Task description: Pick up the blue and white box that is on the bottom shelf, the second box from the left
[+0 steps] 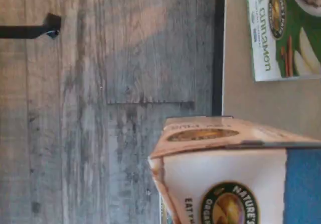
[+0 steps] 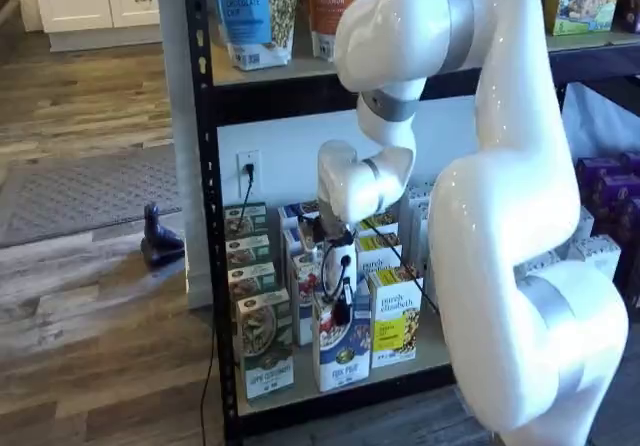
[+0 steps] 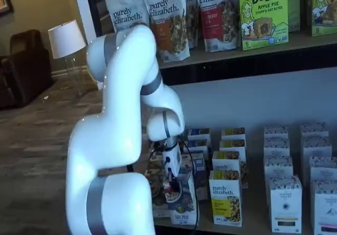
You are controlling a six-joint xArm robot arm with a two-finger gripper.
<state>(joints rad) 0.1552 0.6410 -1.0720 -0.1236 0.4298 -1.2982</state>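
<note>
The blue and white box [image 2: 341, 354] stands at the front of the bottom shelf [image 2: 330, 390], between a green-and-white carton [image 2: 266, 351] and a yellow carton [image 2: 396, 318]. My gripper [image 2: 343, 303] comes down onto its top, with one black finger lying on the front face; the fingers are closed on the box. Both also show in a shelf view: the gripper [image 3: 171, 181] over the box [image 3: 182, 206]. In the wrist view the box [image 1: 235, 184] fills the near corner, its top edge slightly crumpled, reaching past the shelf's black front rail [image 1: 217, 48].
More cartons stand in rows behind and to the right [image 3: 287, 201]. Tall bags [image 3: 166, 19] and small boxes fill the upper level. Wooden floor [image 1: 100, 108] lies in front of the rack. A cord hangs from a wall socket [image 2: 248, 166] behind the cartons.
</note>
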